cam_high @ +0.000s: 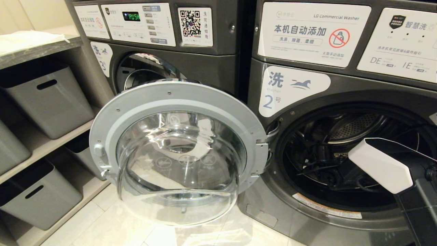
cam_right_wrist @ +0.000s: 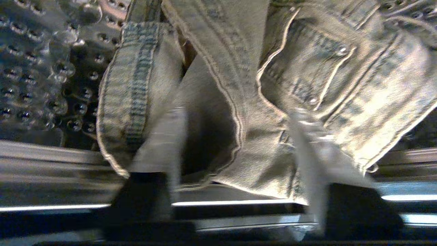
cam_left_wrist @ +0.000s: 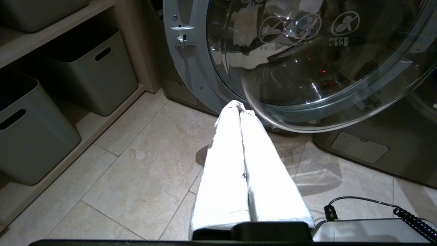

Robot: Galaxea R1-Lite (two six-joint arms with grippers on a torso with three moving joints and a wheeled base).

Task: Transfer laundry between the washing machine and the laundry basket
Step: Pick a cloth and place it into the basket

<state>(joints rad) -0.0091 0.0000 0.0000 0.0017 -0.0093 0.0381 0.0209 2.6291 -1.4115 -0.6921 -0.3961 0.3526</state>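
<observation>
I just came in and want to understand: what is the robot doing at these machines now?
The robot is working at the washing machine marked 2, whose door hangs wide open. Its right arm reaches into the drum, where the right gripper has its fingers apart on either side of a fold of denim laundry; no grip is visible yet. The left gripper is shut and idle, low above the floor near the door. Grey baskets are in view on the shelves at left.

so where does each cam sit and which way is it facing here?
Head: up on the robot, facing down at the washing machine and its open door; right arm at right.
Left wrist: low, facing floor and door; left fingers shut.
Right wrist: inside the drum, facing denim laundry; right fingers straddle it.
Head and left wrist share the door.
</observation>
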